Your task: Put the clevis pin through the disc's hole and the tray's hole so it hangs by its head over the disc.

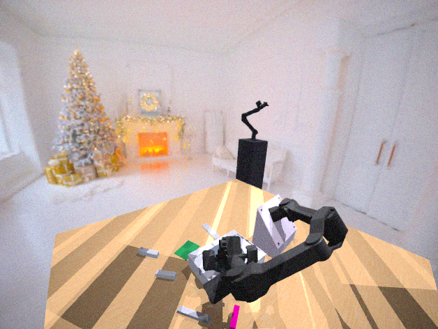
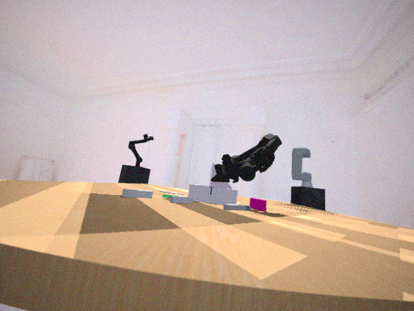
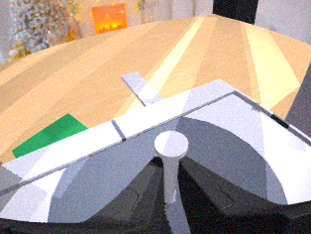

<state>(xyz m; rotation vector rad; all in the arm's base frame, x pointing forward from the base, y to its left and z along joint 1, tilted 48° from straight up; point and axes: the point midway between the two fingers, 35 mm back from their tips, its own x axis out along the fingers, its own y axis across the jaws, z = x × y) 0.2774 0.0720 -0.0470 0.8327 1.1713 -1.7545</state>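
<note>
The wrist view shows what the top and exterior views hide: the gripper (image 1: pixel 223 247) (image 2: pixel 215 178) (image 3: pixel 168 164) is nearly closed, its jaws pinching the clevis pin (image 3: pixel 170 145) by the shank, head up, over the disc (image 3: pixel 238 149). The disc lies inside the rimmed tray (image 1: pixel 199 271) (image 2: pixel 200 194) (image 3: pixel 149 113); whether the pin's lower end is in either hole, I cannot tell. From above, the arm covers most of the disc; from outside, the tray's wall hides it. The exterior view alone shows a grey C-shaped machine (image 2: pixel 296 163) on a black block. The wooden table (image 1: pixel 159 226) (image 2: pixel 134 267) (image 3: pixel 89 64) carries light and dark bands, a green patch (image 1: pixel 187 249) (image 2: pixel 167 196) (image 3: pixel 50 136) and a magenta block (image 1: pixel 234 316) (image 2: pixel 258 204). Beyond stand a lit Christmas tree (image 1: pixel 81 113) (image 3: pixel 39 22) and a glowing fireplace (image 1: pixel 153 144) (image 3: pixel 109 18) in a white room.
</note>
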